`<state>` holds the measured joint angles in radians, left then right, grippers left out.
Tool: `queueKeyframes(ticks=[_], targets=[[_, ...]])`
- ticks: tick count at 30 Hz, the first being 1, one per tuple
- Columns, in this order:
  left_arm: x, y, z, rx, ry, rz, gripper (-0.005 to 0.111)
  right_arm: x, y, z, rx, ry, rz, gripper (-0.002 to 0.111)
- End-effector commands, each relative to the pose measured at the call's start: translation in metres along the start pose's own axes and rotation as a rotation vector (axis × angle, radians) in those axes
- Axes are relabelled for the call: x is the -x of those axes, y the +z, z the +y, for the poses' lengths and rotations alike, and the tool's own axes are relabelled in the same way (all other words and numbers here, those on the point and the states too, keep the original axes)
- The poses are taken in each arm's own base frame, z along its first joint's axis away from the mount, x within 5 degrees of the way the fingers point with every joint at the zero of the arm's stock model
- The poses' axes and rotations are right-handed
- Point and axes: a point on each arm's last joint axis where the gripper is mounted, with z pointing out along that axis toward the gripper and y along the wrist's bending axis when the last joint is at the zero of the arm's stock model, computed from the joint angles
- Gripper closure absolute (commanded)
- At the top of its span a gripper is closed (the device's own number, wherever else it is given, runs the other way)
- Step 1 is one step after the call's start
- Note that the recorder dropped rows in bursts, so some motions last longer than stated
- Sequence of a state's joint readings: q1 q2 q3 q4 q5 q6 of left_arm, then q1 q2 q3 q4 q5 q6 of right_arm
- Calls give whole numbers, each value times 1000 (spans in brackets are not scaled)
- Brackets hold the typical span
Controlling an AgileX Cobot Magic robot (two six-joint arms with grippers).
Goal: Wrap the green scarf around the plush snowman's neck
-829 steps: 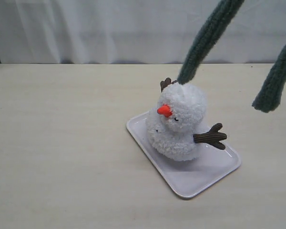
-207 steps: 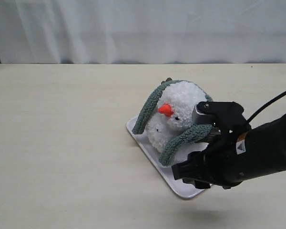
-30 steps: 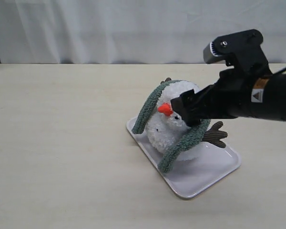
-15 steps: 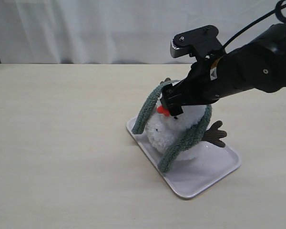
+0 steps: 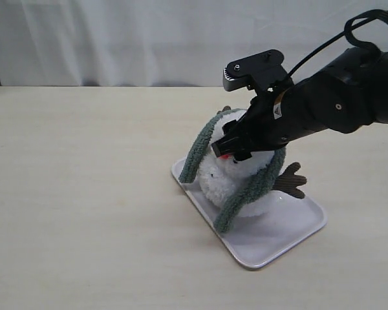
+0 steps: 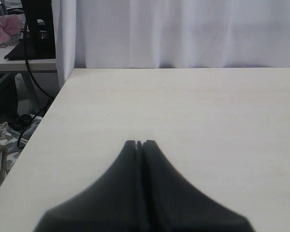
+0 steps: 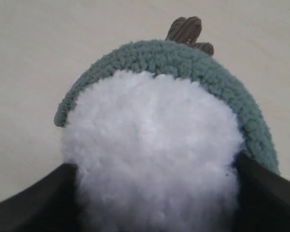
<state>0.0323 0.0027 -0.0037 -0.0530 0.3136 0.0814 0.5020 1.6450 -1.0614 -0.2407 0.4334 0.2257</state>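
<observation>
The right gripper [image 5: 233, 148] sits astride the head of the plush snowman [image 5: 229, 184], jaws spread with white fluff filling the gap; whether they squeeze I cannot tell. The green scarf [image 5: 249, 190] arches over the head on the side away from the gripper, its ends hanging down either flank towards the white tray [image 5: 291, 229] under the toy. It looks too high for the neck. The left gripper [image 6: 139, 143], pressed together and empty, hovers over bare table [image 5: 84, 194], far off.

The green scarf [image 7: 183, 60] arches over the plush snowman [image 7: 152, 145]'s fluffy white head, with a brown twig arm [image 7: 185, 30] poking out beyond. Dark fingers [image 7: 29, 198] of the tool [image 7: 155, 162] flank the head, right against its fluff.
</observation>
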Motion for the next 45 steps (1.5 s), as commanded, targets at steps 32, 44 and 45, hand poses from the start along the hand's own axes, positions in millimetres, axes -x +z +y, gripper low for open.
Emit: queueKeyframes(ticks=[32, 44, 45], targets=[[0, 0, 0, 2, -8, -9, 107, -1, -16, 23, 304, -985, -33, 104], [0, 0, 0, 2, -8, -9, 107, 12, -27, 24, 338, -1114, -44, 104], [0, 0, 0, 2, -8, -9, 107, 11, -26, 25, 346, -1126, -36, 104]])
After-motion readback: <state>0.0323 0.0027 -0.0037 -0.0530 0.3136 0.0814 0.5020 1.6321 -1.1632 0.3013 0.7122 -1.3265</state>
